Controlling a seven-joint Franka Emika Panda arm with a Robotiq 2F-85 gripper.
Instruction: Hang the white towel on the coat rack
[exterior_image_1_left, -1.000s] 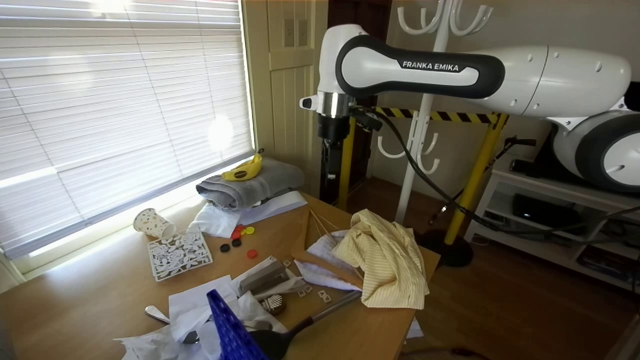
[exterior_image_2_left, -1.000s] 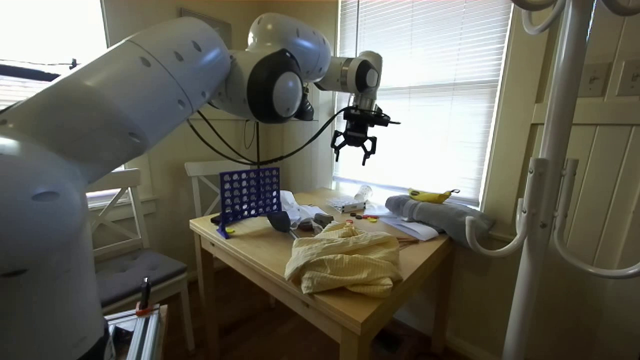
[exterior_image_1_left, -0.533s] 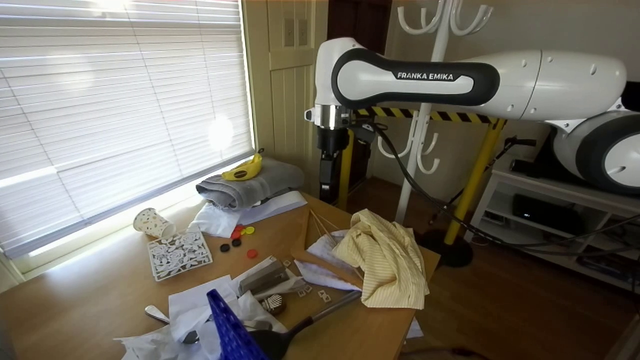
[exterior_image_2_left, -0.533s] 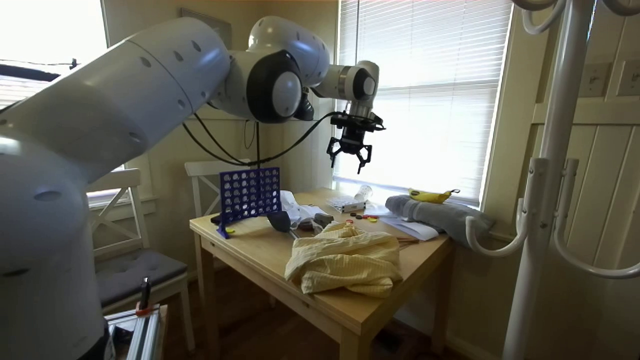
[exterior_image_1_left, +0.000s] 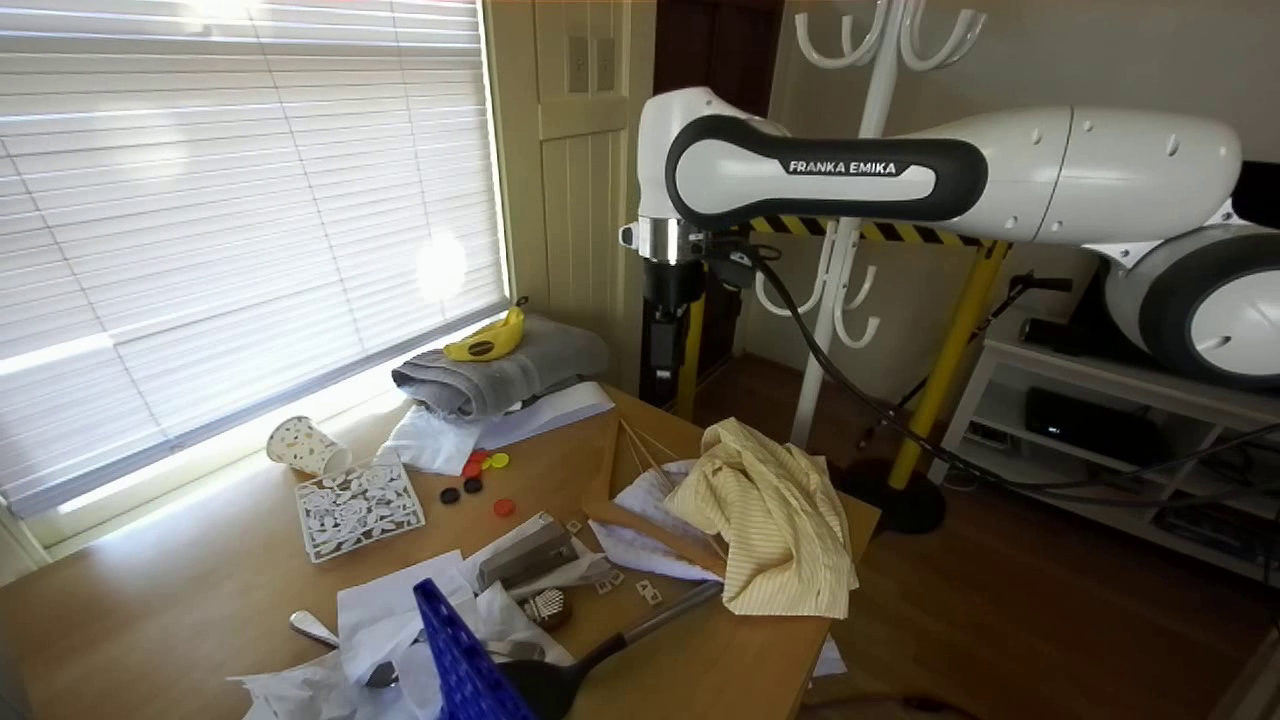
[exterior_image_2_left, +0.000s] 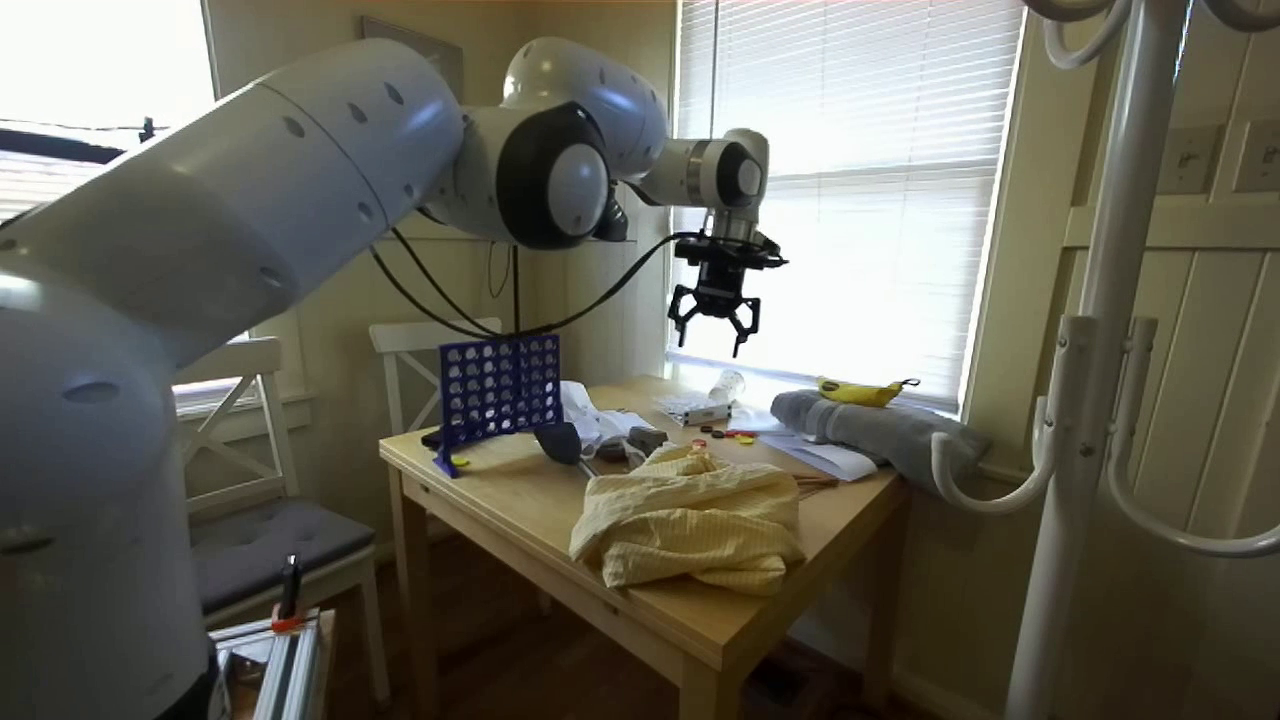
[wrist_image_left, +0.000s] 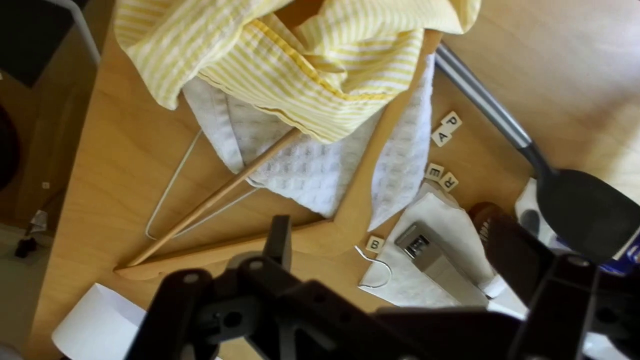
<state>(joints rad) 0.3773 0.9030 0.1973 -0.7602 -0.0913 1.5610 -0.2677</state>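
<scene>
The white waffle towel (wrist_image_left: 320, 175) lies on the table, partly covered by a yellow striped cloth (wrist_image_left: 280, 85). A wooden hanger (wrist_image_left: 355, 200) lies across it. The towel's edges also show in an exterior view (exterior_image_1_left: 650, 500); the yellow cloth hides it in an exterior view (exterior_image_2_left: 690, 530). My gripper (exterior_image_2_left: 709, 347) is open and empty, pointing down well above the table. In the wrist view its spread fingers (wrist_image_left: 390, 235) frame the hanger's metal hook (wrist_image_left: 387, 275) far below. The white coat rack (exterior_image_1_left: 882, 80) stands beyond the table corner; its curved hooks (exterior_image_2_left: 1000, 500) look bare.
On the table are a dark spatula (wrist_image_left: 590, 210), a stapler (wrist_image_left: 440, 260) on white paper, letter tiles, a blue game grid (exterior_image_2_left: 500, 390), and a grey towel (exterior_image_1_left: 550, 355) with a yellow banana pouch (exterior_image_1_left: 487, 338). A yellow-black barrier (exterior_image_1_left: 940, 380) stands near the rack.
The arm and open gripper have come down somewhat in both exterior views, with a small sideways shift. The cloths, hanger and other table items have not moved.
</scene>
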